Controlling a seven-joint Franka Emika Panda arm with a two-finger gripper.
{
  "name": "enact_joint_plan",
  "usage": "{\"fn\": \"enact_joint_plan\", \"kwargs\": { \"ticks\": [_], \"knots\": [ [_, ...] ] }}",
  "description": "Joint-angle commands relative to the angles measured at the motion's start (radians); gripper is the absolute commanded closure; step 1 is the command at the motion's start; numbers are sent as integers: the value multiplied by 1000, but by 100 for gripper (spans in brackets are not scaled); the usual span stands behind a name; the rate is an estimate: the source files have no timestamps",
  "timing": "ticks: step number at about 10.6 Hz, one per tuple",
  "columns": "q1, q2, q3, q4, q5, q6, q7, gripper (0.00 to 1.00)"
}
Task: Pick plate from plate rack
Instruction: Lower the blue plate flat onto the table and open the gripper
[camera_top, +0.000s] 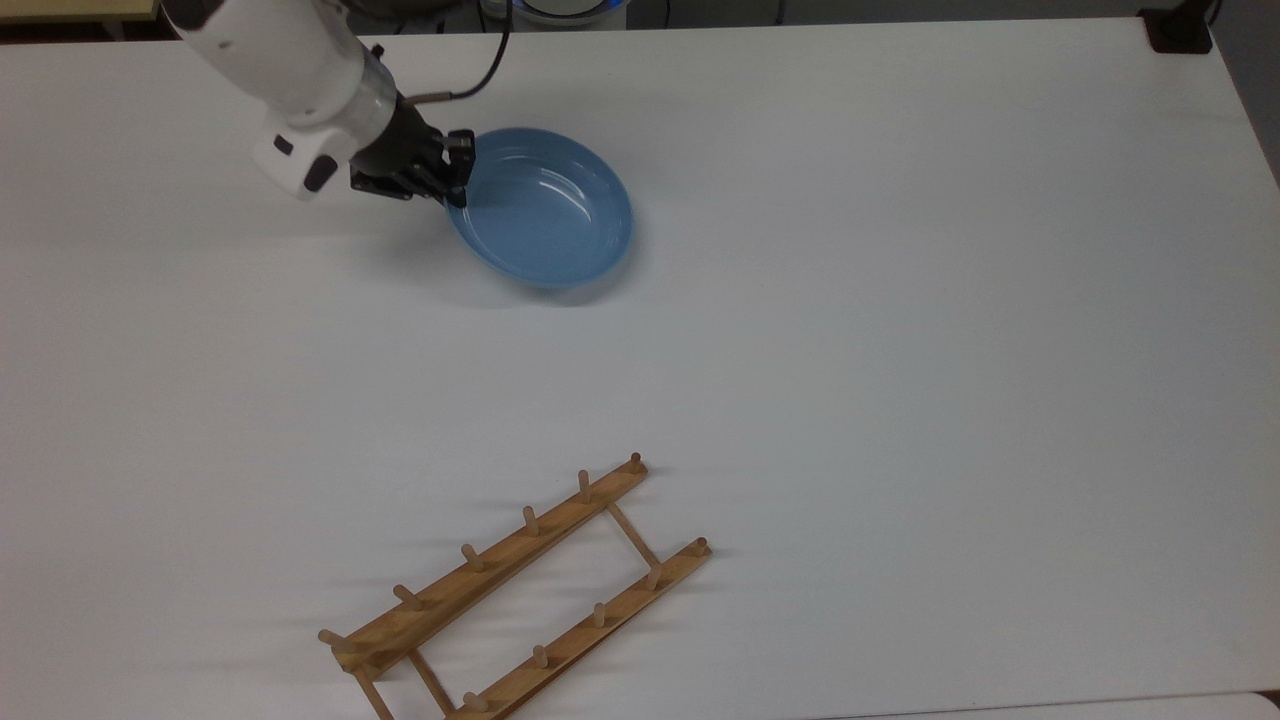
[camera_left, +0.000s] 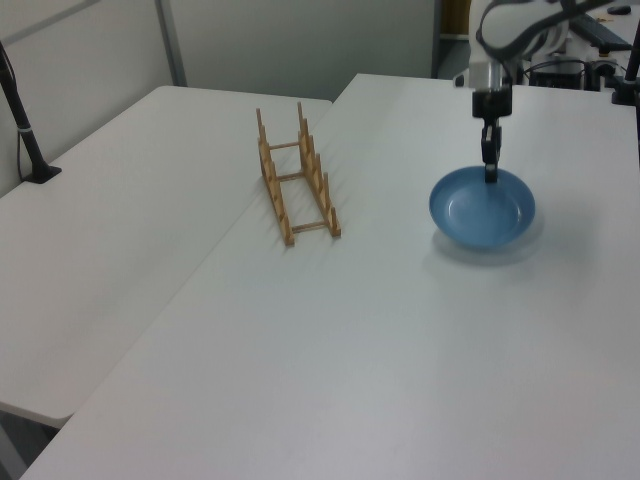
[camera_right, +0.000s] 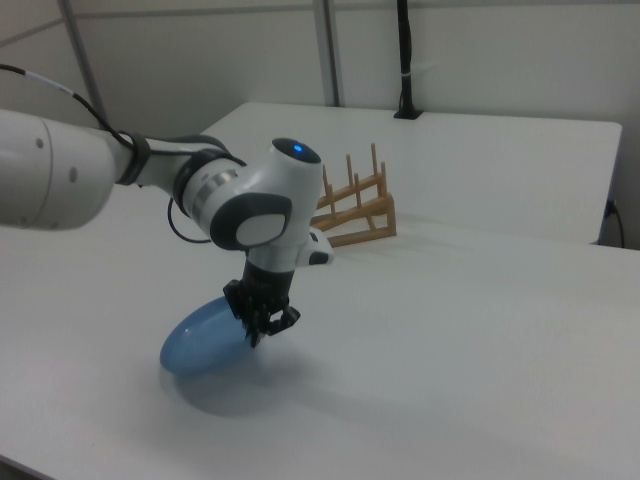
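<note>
The light-blue plate (camera_top: 545, 210) sits low over the white table, far from the wooden plate rack (camera_top: 520, 590). My gripper (camera_top: 455, 180) is shut on the plate's rim at the top view's left side. In the left view the plate (camera_left: 483, 208) is held tilted just over the table, with the gripper (camera_left: 489, 170) coming down onto its far rim. The right view shows the plate (camera_right: 205, 338) tilted under the gripper (camera_right: 262, 328), its lower edge near the table. The rack (camera_left: 297, 176) stands bare, no plate between its pegs; in the right view the rack (camera_right: 358, 208) is behind the arm.
The white table (camera_top: 900, 350) stretches wide around the plate and rack. A black post (camera_left: 25, 130) is clamped at the left view's left edge. Desk clutter (camera_left: 580, 40) lies beyond the table's far side.
</note>
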Motion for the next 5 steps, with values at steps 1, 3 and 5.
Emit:
{"fn": "enact_joint_plan", "kwargs": {
  "ticks": [1,3,5],
  "knots": [
    [10,30,2,-24,22,36,-26,100],
    [7,48,-1,-11,17,34,-24,41],
    [5,35,-1,22,23,24,-8,0]
  ]
}}
